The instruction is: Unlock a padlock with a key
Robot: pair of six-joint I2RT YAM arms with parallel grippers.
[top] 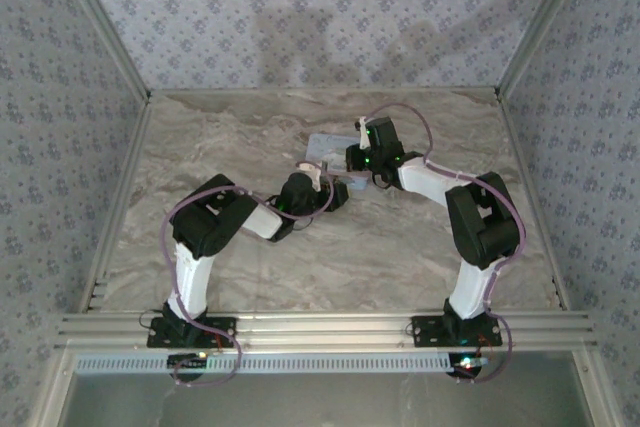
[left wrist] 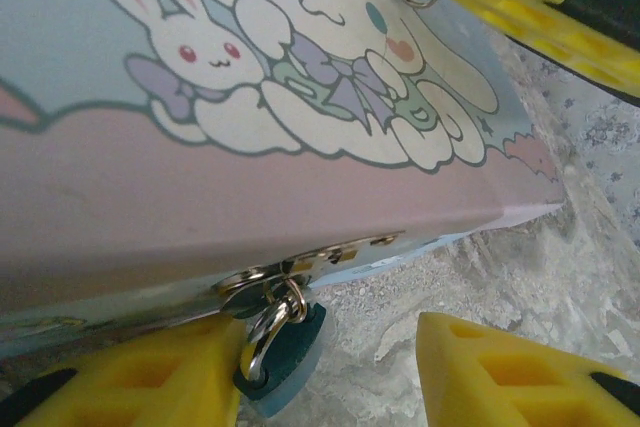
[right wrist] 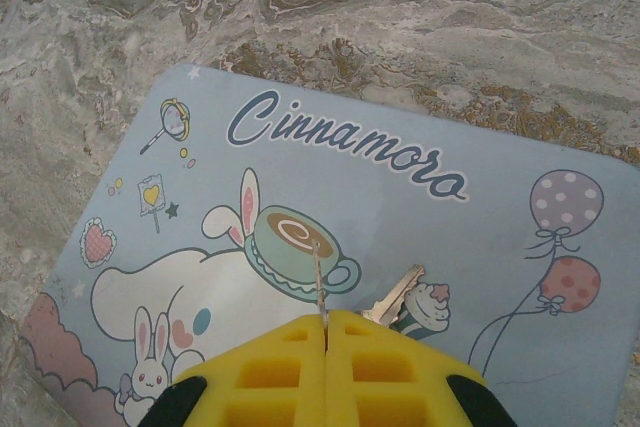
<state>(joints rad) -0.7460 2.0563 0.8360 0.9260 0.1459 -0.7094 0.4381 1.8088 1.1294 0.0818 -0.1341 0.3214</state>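
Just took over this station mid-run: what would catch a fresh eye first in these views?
The pale-blue cartoon tin near the middle of the table dominates. The small teal padlock hangs from its hasp between the fingers of the open left gripper. Above the lid, the right gripper is shut on a key, a second key dangling.

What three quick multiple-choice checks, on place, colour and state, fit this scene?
1. The tiny dark teal padlock hangs: A) on the light-blue cartoon tin box's front hasp; B) on the lid; C) on the marble table.
2. Tool fingers' colour: A) red; B) yellow; C) white.
3. The right tool is: A) wide open; B) shut, empty; C) shut on a small silver key.
A, the left wrist view shows it dangling there; B, both wrist views show yellow; C, the fingers meet around the key.
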